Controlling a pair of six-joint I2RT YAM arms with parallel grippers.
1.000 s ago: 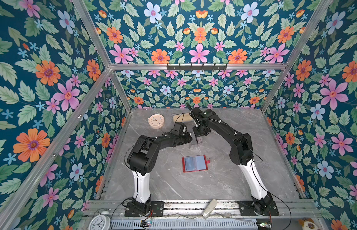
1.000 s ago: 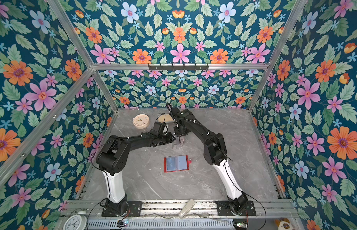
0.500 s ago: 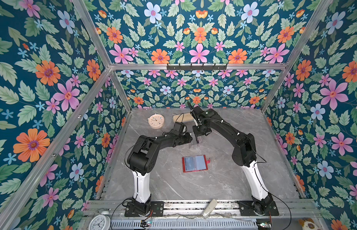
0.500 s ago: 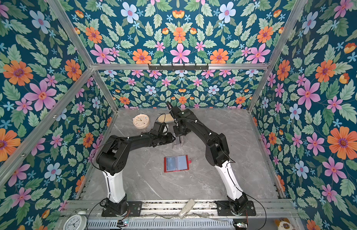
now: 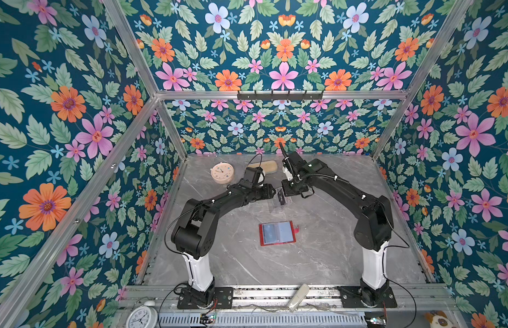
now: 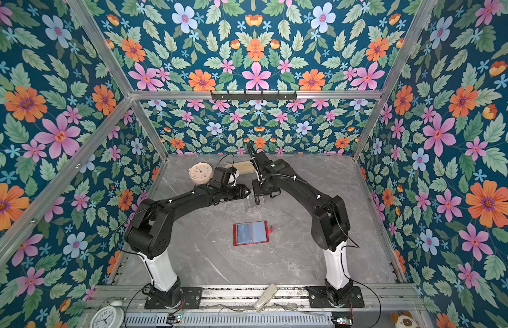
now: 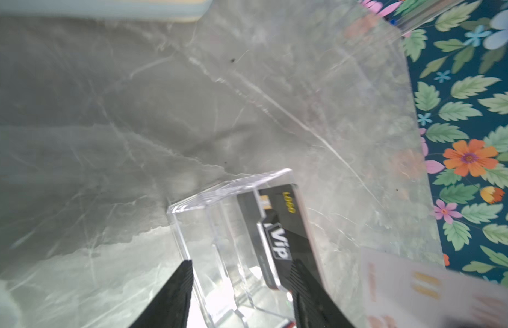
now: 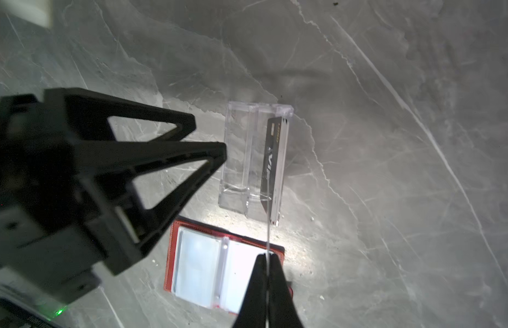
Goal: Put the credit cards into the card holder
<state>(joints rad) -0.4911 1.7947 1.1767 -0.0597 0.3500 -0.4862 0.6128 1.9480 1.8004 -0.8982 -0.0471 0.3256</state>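
A dark plastic card (image 7: 275, 235) with white "VIP" lettering stands tilted in a clear plastic stand (image 7: 207, 227) on the grey marble worktop (image 5: 318, 255). The right tool (image 8: 266, 259), just beside the stand, is clamped on a thin pale card (image 7: 417, 284). The left tool (image 7: 242, 262) is spread open, raised beside the stand. An open red card holder (image 5: 277, 233) with clear sleeves lies flat nearby.
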